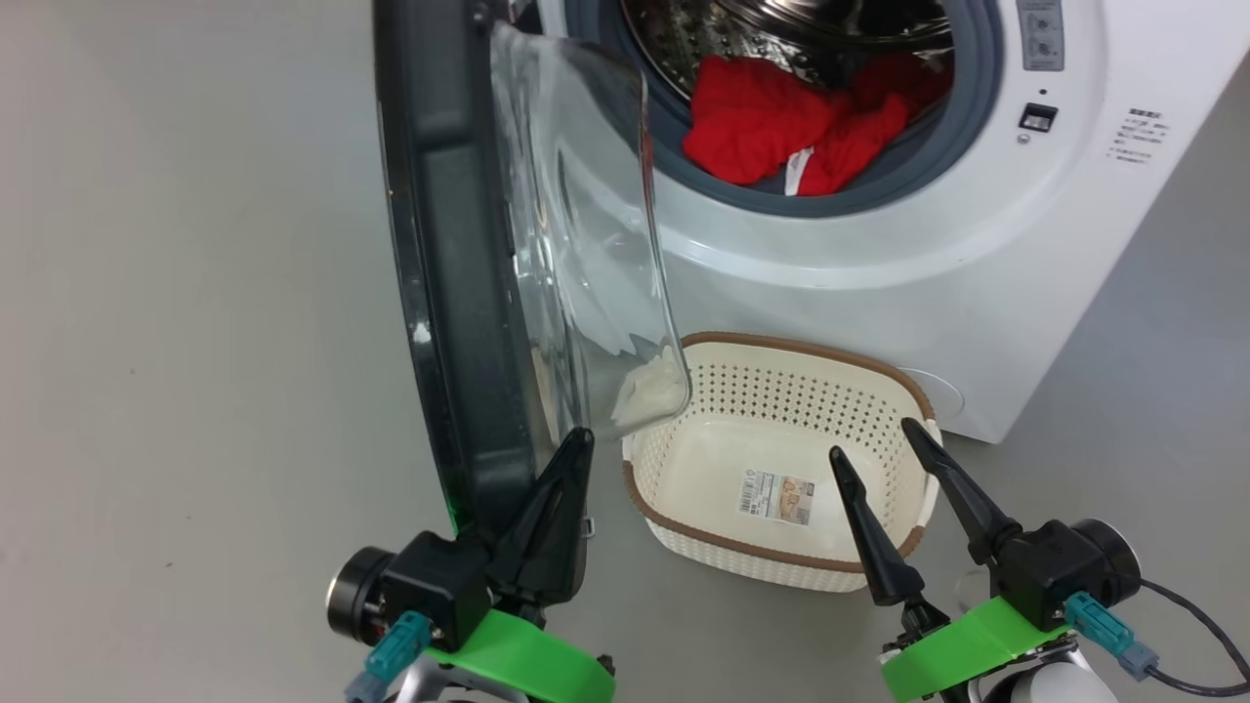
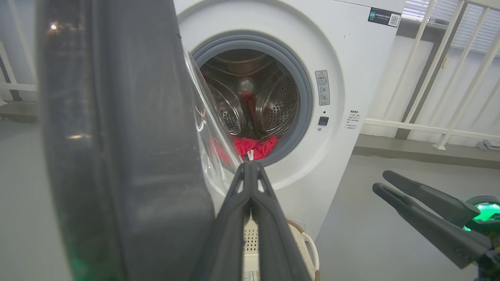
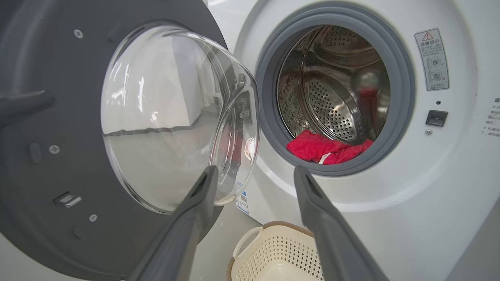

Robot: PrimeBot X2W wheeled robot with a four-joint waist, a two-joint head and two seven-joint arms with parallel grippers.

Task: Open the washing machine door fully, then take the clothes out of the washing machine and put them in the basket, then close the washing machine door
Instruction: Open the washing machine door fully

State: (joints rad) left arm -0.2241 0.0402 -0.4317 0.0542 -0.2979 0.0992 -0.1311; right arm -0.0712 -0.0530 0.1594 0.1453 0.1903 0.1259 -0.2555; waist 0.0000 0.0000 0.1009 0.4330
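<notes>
L gripper (image 1: pixel 581 441) fingers pressed together, door (image 1: pixel 459 293) rim edge just left. R gripper (image 1: pixel 872 439) fingers spread w/ basket (image 1: pixel 781 344) rim below; clothes (image 1: pixel 762 127) ahead.

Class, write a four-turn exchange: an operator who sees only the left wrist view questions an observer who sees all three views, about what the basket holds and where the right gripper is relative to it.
Operator: The left gripper's fingers hide most of the basket from me. What is in it?
Observer: Only a paper label on the floor of the basket.
Operator: I see the right gripper off to one side. How does it sit relative to the basket?
Observer: In the head view the right gripper, jaws open, has its fingertips overlapping the basket's right end.
</notes>
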